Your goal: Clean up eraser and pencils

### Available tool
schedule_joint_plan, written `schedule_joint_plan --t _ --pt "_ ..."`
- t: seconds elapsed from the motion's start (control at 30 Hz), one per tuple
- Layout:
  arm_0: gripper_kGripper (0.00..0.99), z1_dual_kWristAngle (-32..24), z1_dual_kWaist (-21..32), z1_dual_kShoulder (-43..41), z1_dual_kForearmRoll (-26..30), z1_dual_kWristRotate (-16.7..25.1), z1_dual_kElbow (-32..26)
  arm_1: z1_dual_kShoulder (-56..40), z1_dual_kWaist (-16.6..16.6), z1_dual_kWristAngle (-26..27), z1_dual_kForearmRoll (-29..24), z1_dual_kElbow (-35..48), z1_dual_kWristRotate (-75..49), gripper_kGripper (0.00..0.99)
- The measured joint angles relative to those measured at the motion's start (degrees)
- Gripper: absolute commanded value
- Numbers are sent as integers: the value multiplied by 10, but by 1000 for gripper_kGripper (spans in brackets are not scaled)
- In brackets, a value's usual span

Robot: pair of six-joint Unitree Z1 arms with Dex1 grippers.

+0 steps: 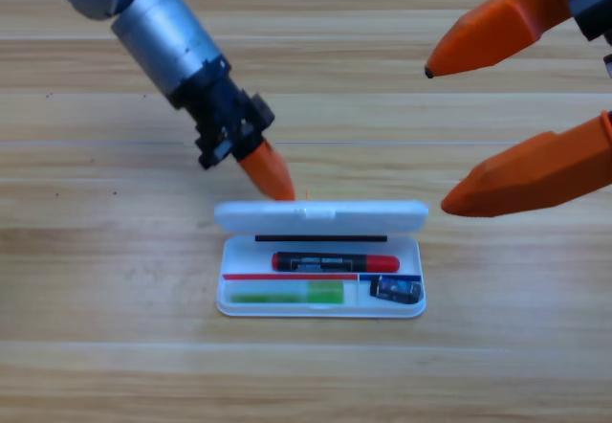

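The white case [223,300] lies open at the table's middle. In its tray the black pencil with red ends [335,262] lies along the back. The pale green pencil [287,295] lies along the front left, and the small dark eraser [396,291] sits in the front right compartment. The lid [320,215] stands tilted up, seen almost edge-on. My left gripper [275,180] comes down from the upper left, its orange jaws together in one tip just behind the lid's left part. My right gripper [438,136] hangs open at the right edge, holding nothing.
The left arm's grey barrel [158,21] slants across the upper left of the table. The right gripper's two orange jaws fill the upper right corner, above and to the right of the case.
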Motion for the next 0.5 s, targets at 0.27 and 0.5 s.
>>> schedule_joint_plan --t 0.27,0.5 --pt "0 9 -13 0 -31 11 50 0 0 2 0 0 2 959" --pt "0 12 -23 0 -72 11 96 0 0 6 0 0 3 959"
